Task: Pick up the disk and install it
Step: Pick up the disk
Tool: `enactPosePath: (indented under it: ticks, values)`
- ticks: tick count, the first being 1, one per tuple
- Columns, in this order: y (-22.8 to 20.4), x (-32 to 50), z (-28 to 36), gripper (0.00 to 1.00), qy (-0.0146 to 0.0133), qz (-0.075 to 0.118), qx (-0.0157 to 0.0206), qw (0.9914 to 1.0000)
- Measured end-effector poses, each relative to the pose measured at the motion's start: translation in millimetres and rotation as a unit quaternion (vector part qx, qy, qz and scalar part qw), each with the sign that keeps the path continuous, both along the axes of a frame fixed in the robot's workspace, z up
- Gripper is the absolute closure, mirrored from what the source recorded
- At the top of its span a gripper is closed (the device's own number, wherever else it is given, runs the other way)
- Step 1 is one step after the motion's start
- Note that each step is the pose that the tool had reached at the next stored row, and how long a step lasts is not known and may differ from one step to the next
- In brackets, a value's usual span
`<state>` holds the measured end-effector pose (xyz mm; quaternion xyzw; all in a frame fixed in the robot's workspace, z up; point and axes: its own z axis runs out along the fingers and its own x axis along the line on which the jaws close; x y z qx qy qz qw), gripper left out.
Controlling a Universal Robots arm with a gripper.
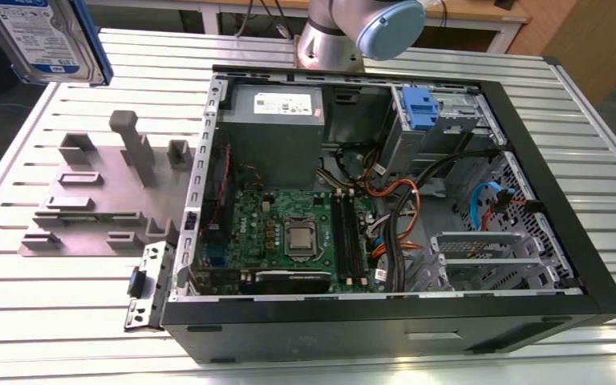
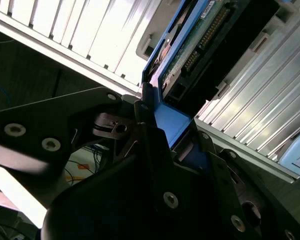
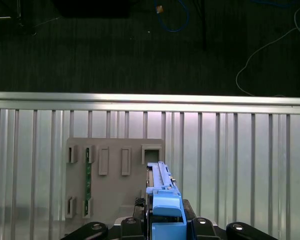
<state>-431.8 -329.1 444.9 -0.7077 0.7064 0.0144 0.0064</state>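
Note:
The disk (image 1: 46, 40), a silver hard drive with a white-and-blue label and blue side rails, hangs high above the table at the exterior view's upper left, over the grey holder. In both wrist views my gripper (image 2: 175, 132) is shut on the disk's blue end rail, and the disk (image 2: 190, 45) sticks out beyond the black fingers (image 2: 146, 117). In the first wrist view the disk (image 3: 160, 182) stands edge-on in my gripper (image 3: 165, 225), above the holder. The open computer case (image 1: 597, 297) lies to the exterior view's right, with a drive bay (image 1: 452, 120) at its far corner.
A grey holder (image 1: 94, 200) with upright posts and slots sits on the slatted metal table (image 1: 30, 313); one slot holds a green strip (image 3: 88, 180). A tall blue clip (image 1: 420, 108) stands in the drive bay. The arm's base (image 1: 335, 40) rises behind the case. Cables cross the case's inside.

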Motion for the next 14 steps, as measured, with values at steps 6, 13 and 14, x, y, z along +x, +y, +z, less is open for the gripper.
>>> enactPosePath:
  ticks: [6, 13, 14]
  values:
    - [0.0, 0.0, 3.7, 0.64, 0.0, 0.0, 0.0, 1.0]
    - [0.0, 0.0, 6.6, 0.64, 0.0, 0.0, -0.0001, 1.0]
    - [0.0, 0.0, 6.6, 0.64, 0.0, 0.0, -0.0001, 1.0]
